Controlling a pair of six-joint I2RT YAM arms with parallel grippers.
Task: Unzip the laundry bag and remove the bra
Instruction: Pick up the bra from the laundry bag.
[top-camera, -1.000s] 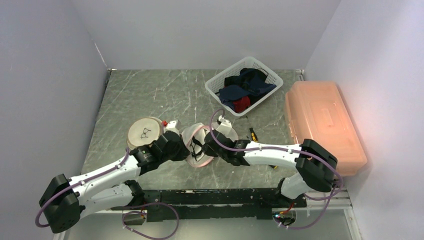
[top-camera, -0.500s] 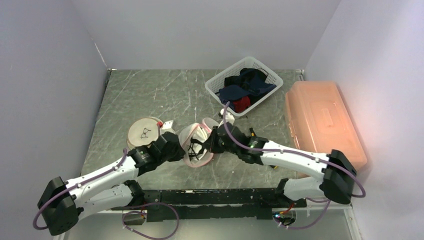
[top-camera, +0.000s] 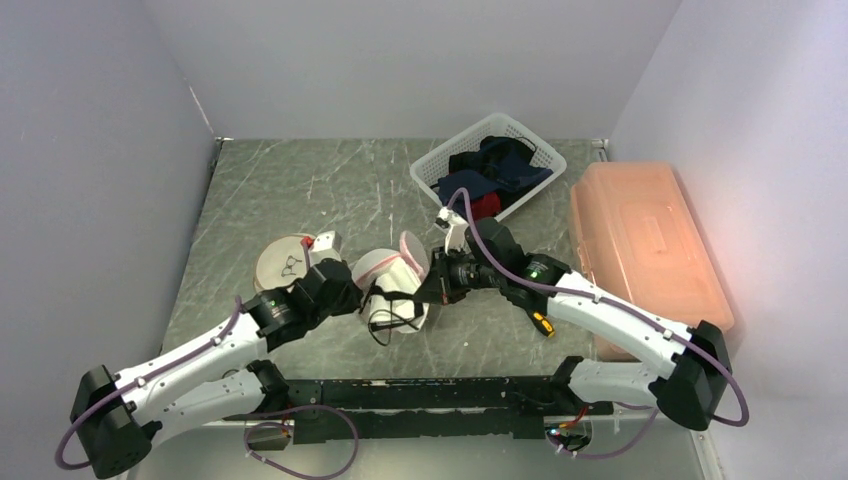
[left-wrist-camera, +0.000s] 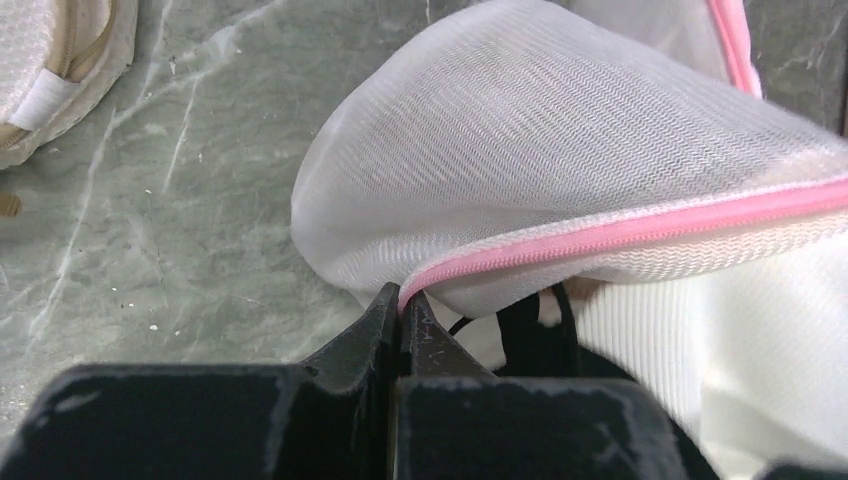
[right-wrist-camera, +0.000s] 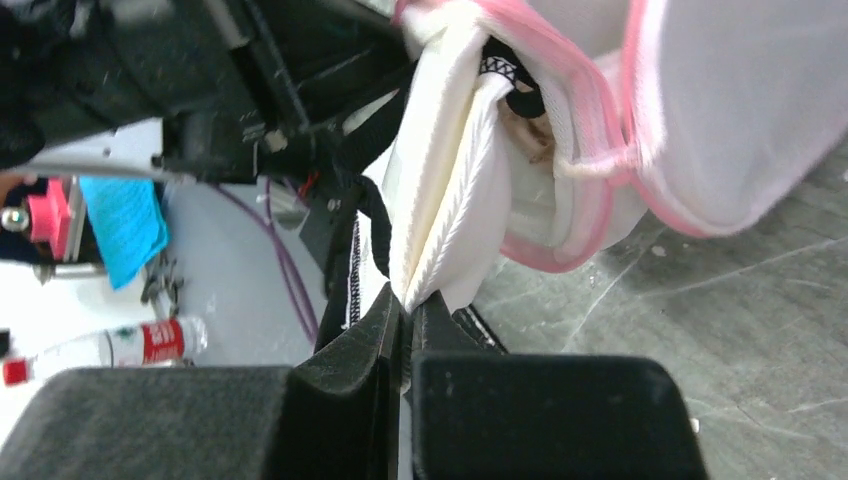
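Top external: bra (right-wrist-camera: 445, 190) partly out of laundry bag (top-camera: 383, 268).
Left gripper (left-wrist-camera: 403, 308) clamped on zipper edge (left-wrist-camera: 620, 232), right gripper (right-wrist-camera: 408, 303) on bra fabric; straps (top-camera: 383, 325) could snag the opening.

Part of the bra (left-wrist-camera: 522, 330) is hidden inside the laundry bag (left-wrist-camera: 560, 150); white cups and black straps show. The picture's corner cuts off a second mesh pouch (left-wrist-camera: 45, 70). The right arm (top-camera: 610, 310) partly covers a screwdriver (top-camera: 541, 322).
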